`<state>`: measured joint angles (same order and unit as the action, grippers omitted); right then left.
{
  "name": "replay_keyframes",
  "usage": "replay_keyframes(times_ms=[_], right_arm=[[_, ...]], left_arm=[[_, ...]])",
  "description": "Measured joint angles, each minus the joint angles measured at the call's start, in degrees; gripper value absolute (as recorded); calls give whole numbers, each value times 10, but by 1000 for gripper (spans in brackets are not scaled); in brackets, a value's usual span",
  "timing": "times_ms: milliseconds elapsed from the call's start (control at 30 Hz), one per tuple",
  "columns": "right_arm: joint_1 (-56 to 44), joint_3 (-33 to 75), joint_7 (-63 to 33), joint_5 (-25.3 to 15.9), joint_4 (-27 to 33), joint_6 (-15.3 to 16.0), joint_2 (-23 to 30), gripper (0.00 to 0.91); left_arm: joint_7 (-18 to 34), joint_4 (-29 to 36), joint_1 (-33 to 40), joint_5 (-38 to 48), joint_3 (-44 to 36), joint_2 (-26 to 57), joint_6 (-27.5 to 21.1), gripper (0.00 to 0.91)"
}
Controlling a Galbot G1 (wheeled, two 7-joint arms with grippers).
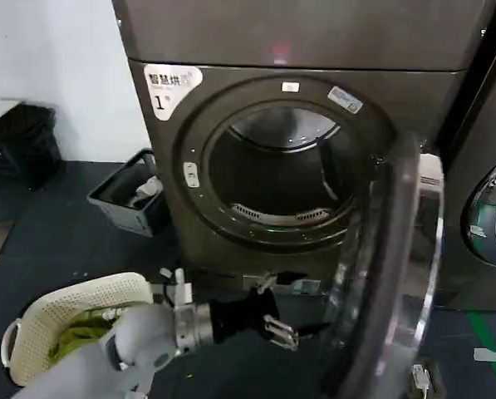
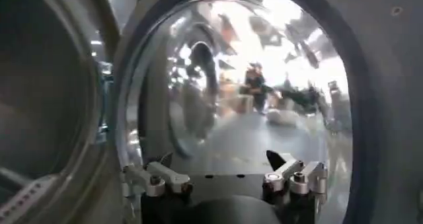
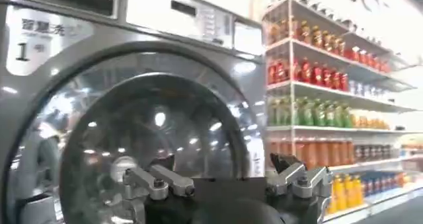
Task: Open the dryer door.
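A big bronze-grey dryer (image 1: 231, 166) stands at the middle of the head view, a white sticker with Chinese characters and a "1" (image 1: 169, 87) at its upper left. Its round opening shows the dark drum inside. The dryer door (image 1: 393, 274) is swung wide open to the right, hinged on that side and seen almost edge-on, so its chrome ring and tinted glass read as a narrow curved band; its lower end is cut off by the picture's edge.

The left claw (image 1: 287, 331) reaches in from the near left, low in front of the machine, just left of the open door's lower part. Its fingers stand apart and hold nothing. In the left wrist view the same claw (image 2: 225, 169) faces the door's inner glass (image 2: 251, 80), whose bright reflections are too muddled to make out.

In the right wrist view the right claw (image 3: 225, 176) has its fingers spread and empty, facing a machine front with a "1" sticker (image 3: 30, 37); shelves of bottled drinks (image 3: 330, 80) stand beyond.

On the floor lie a white woven basket (image 1: 56, 312) with green cloth at near left, partly hidden by the arm, and a grey bin (image 1: 131, 199) beside the dryer. A neighbouring machine (image 1: 493, 199) is cut off at the right.
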<state>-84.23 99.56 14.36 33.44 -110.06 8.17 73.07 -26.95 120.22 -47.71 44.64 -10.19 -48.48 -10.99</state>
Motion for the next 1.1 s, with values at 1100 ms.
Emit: replay_keyframes(times_ms=[1100], right_arm=[[-4,192,-63,-107,71,134,-71,907]], left_arm=[[2,-113,205,12,-217,-102,8,907]])
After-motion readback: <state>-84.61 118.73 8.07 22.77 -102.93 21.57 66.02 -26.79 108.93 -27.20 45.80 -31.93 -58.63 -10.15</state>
